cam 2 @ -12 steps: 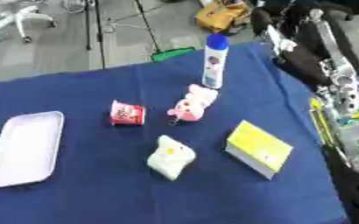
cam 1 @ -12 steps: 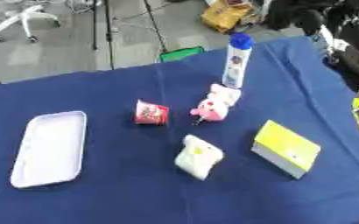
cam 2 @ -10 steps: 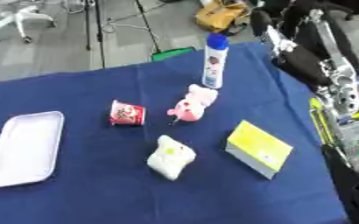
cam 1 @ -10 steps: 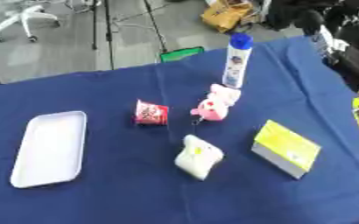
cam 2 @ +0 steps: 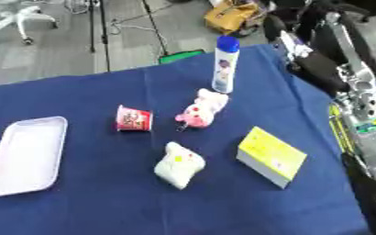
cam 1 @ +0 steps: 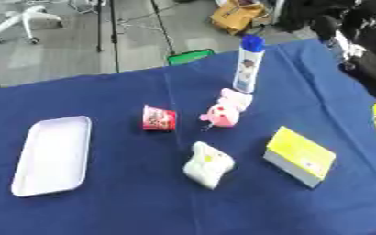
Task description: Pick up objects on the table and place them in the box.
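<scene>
Five things are spread on the blue table (cam 1: 79, 202), and none has yet been moved to the tray (cam 1: 53, 155), which is taken here for the box. With the pink toy (cam 1: 226, 110) as landmark: the bottle (cam 1: 246, 64) stands upright just beyond it, the red cup (cam 1: 159, 119) lies on its side near its left, the white pouch (cam 1: 208, 165) lies nearer the camera, and the yellow box (cam 1: 300, 156) sits to its near right. The tray lies well apart to the left, its long axis running away from the camera.

The right hand can be made out in the right eye view. It is seen with the right arm (cam 2: 348, 78) toward the right edge, its dark fingers spread open.

By position, the yellow box lies closest to that right side and the cup closest to the tray; the right arm is judged nearer to most of the objects.
</scene>
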Motion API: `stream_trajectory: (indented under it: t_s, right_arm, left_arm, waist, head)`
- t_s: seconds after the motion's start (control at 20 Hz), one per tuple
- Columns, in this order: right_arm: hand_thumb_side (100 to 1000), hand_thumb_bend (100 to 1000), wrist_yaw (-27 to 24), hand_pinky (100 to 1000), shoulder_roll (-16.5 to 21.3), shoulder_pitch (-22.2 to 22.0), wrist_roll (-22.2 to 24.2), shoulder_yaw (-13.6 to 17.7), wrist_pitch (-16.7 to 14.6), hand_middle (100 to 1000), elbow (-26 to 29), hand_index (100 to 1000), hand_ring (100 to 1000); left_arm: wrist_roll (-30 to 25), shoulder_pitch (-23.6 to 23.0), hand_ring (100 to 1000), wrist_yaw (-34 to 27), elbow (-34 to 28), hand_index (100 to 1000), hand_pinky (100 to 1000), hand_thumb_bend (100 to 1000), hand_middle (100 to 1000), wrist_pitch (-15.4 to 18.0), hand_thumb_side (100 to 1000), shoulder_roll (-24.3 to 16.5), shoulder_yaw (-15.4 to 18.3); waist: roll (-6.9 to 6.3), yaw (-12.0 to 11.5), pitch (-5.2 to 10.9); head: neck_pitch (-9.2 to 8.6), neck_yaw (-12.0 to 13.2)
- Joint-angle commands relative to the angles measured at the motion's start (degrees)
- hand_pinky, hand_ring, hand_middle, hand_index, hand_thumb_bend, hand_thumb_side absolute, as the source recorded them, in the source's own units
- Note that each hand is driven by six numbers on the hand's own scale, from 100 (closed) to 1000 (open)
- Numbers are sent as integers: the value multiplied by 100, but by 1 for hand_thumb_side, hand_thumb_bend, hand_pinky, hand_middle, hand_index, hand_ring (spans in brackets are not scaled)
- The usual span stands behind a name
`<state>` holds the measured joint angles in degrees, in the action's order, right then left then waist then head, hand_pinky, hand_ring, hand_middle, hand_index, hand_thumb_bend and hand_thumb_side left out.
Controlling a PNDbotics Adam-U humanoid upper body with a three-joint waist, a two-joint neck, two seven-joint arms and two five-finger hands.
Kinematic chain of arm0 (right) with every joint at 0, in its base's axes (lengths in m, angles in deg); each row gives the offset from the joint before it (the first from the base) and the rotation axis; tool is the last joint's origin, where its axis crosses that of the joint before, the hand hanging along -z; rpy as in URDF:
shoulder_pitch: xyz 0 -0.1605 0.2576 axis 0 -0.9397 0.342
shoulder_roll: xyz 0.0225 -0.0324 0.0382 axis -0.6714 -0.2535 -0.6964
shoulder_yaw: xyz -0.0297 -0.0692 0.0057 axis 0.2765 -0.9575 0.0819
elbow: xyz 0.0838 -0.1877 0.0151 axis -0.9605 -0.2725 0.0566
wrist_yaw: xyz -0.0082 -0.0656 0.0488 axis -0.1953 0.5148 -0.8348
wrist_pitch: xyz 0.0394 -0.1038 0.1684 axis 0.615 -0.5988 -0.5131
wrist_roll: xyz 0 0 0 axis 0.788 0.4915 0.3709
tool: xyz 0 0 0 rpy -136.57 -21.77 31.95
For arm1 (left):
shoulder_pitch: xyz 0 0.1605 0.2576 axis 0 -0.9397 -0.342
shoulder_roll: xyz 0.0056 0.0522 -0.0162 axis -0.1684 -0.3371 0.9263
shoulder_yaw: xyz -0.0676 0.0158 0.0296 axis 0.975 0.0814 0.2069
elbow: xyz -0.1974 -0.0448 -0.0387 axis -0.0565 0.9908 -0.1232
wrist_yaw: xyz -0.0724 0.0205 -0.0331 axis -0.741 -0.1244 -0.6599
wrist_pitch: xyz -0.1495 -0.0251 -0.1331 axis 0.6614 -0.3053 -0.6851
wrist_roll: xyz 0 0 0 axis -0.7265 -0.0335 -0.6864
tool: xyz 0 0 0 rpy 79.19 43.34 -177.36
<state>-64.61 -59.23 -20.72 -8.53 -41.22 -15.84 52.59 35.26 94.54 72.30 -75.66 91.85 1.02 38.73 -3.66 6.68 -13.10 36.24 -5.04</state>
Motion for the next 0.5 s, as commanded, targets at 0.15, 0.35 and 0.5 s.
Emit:
stream_trajectory:
  t_s: [0.15, 0.35, 0.5]
  right_arm:
    - [468, 387, 115, 773, 295, -60, 56, 3, -22, 840, -18, 821, 802]
    - [466, 457, 271, 828, 395, -280, 247, -18, 23, 888, -123, 872, 852]
    - [465, 472, 504, 842, 480, -424, 480, -12, 59, 898, -172, 882, 865]
  left_arm:
    - [-18, 43, 765, 37, -112, 852, 739, 622, 830, 11, 735, -155, 42]
    - [-25, 42, 765, 48, -114, 852, 739, 622, 831, 9, 736, -163, 42]
    - [-22, 35, 765, 56, -112, 853, 739, 621, 831, 8, 736, -175, 48]
  waist:
    - [116, 16, 168]
    - [122, 29, 157]
    - [131, 35, 153]
  head:
    - [17, 17]
    - [24, 27]
    - [30, 31]
